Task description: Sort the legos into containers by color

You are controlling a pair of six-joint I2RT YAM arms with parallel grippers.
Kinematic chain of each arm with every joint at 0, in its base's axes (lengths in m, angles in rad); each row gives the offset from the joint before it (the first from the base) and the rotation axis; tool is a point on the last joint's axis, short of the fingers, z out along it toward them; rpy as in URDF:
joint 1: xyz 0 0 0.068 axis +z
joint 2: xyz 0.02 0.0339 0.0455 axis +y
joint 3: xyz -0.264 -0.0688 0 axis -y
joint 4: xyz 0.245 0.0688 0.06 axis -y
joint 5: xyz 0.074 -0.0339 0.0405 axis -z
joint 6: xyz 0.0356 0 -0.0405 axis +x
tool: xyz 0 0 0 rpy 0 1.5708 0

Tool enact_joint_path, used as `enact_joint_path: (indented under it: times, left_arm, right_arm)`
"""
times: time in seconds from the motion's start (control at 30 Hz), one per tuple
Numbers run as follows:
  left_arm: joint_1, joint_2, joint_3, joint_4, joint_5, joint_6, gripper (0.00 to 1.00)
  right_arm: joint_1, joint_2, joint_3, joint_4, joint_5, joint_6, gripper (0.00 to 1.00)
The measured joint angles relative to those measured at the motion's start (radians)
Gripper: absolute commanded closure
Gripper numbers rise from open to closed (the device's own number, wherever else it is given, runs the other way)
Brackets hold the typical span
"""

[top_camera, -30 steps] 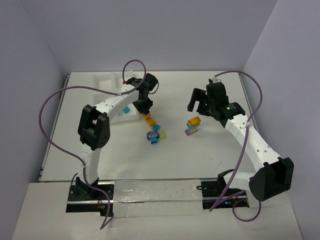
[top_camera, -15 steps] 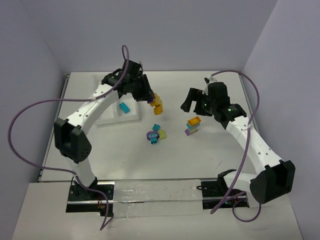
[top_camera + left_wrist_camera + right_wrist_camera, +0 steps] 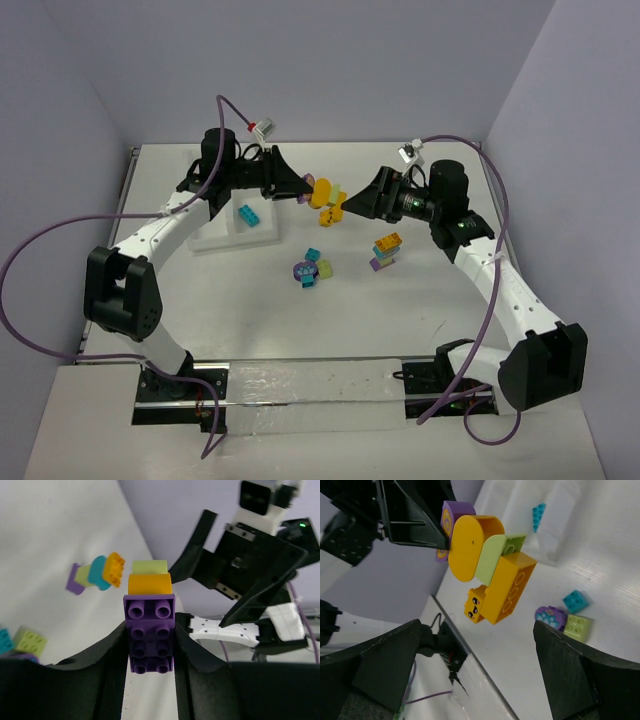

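Overhead, lavender walls [image 3: 350, 70] are closing three sides; the white table [image 3: 420, 310] is lying open only on the near side. At far left the tray [image 3: 205, 238] is holding one teal brick [image 3: 246, 214]. Mid-air, the left gripper [image 3: 300, 190] is clamping a purple-orange-lime clump [image 3: 325, 198]; the right gripper [image 3: 347, 206] is gaping wide just beside it.

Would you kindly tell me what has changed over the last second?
The left gripper lifted the multicolour clump off the table and swung it right; the open right gripper swung left to meet it. The tray, its teal brick and the loose bricks stayed put.
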Motion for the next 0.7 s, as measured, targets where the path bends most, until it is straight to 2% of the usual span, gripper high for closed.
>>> enact_joint_path:
  times: [0.1,0.3,0.53,0.7]
  left_arm:
    - [0.0,0.0,-0.035,0.171,0.065,-0.086,1.0]
    - [0.0,0.0,-0.046,0.361,0.13,-0.189,1.0]
    - [0.0,0.0,-0.073,0.489,0.171,-0.267,1.0]
    - [0.0,0.0,-0.078,0.532,0.19,-0.292,1.0]
  right_arm:
    - [-0.006,0.012,-0.014,0.083,-0.061,0.067,0.0]
    - [-0.011,0.034,-0.016,0.163,-0.101,0.125,0.0]
    - [-0.013,0.077,-0.017,0.253,-0.145,0.176,0.01]
    - [-0.013,0.129,-0.017,0.382,-0.214,0.263,0.1]
